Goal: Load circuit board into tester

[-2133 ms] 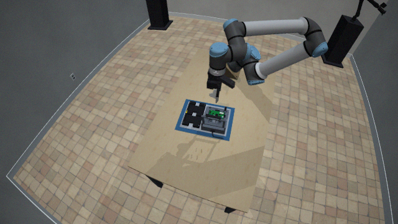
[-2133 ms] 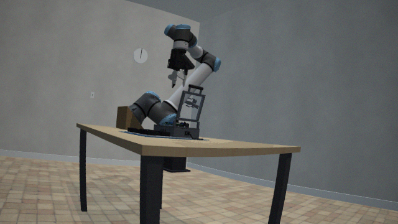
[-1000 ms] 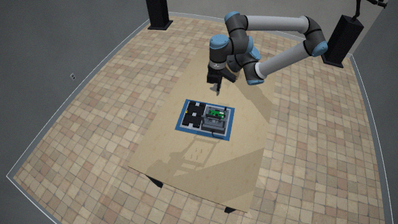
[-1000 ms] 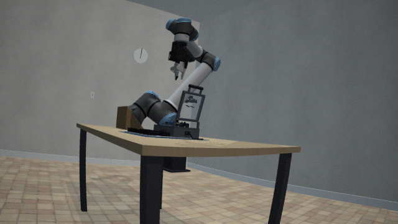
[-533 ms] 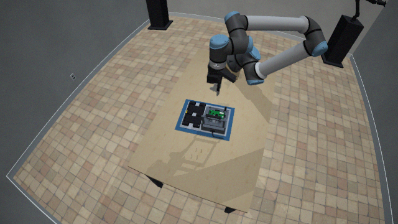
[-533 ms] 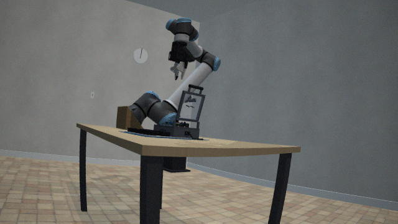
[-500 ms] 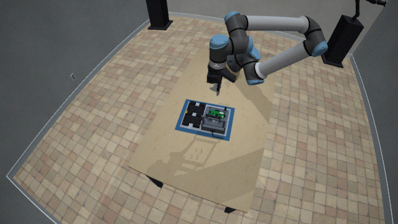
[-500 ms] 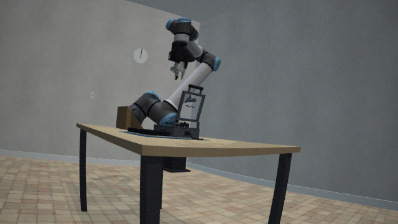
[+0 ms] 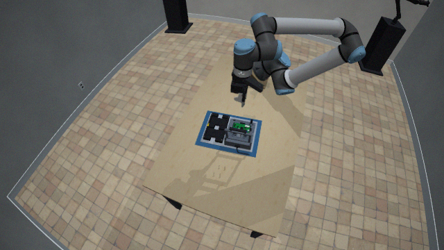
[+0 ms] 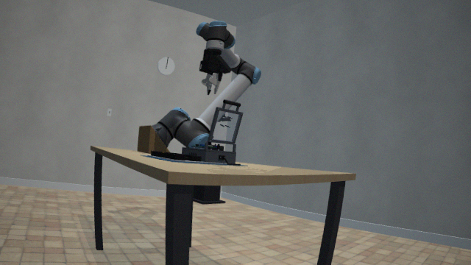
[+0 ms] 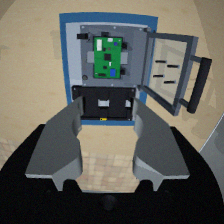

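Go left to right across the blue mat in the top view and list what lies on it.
Blue mat's left edge → black tray → tester with the green circuit board lying in it → blue mat's right edge.

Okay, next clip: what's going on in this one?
The grey and blue robot arm's two-jaw gripper hangs high above the wooden table, fingers partly closed on nothing. The green circuit board already lies in the grey tester, component side up. The tester's clear framed lid stands open, so closing it remains.
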Tool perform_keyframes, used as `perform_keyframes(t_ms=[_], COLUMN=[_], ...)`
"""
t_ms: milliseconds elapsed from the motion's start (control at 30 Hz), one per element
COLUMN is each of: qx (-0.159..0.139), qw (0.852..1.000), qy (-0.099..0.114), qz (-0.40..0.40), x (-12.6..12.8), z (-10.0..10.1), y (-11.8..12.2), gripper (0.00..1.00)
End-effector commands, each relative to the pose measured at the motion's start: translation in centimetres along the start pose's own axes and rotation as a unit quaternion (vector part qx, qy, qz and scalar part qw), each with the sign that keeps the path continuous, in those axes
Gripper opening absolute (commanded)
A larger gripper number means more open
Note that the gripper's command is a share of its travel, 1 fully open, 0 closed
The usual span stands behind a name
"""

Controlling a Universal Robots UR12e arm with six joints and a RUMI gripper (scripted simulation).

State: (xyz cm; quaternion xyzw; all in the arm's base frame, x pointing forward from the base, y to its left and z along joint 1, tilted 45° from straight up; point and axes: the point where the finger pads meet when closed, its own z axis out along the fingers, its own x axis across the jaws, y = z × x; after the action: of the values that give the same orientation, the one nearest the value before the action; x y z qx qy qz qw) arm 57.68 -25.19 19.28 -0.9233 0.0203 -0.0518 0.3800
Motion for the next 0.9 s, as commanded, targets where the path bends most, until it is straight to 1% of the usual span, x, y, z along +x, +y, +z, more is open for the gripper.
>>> perform_keyframes(t_ms=[0, 133, 300, 367, 700, 867], qx=[0.0, 0.0, 0.0, 0.0, 0.0, 0.0], qw=[1.0, 1.0, 1.0, 1.0, 1.0, 1.0], qy=[0.0, 0.0, 0.0, 0.0, 0.0, 0.0], qz=[0.0, 0.0, 0.0, 0.0, 0.0, 0.0], x=[0.4, 1.5, 3.8, 3.8, 9.6, 12.1], z=[-0.1, -0.1, -0.1, -0.1, -0.1, -0.1], y=[0.0, 0.0, 0.0, 0.0, 0.0, 0.0], gripper=[0.3, 0.3, 0.3, 0.3, 0.3, 0.3])
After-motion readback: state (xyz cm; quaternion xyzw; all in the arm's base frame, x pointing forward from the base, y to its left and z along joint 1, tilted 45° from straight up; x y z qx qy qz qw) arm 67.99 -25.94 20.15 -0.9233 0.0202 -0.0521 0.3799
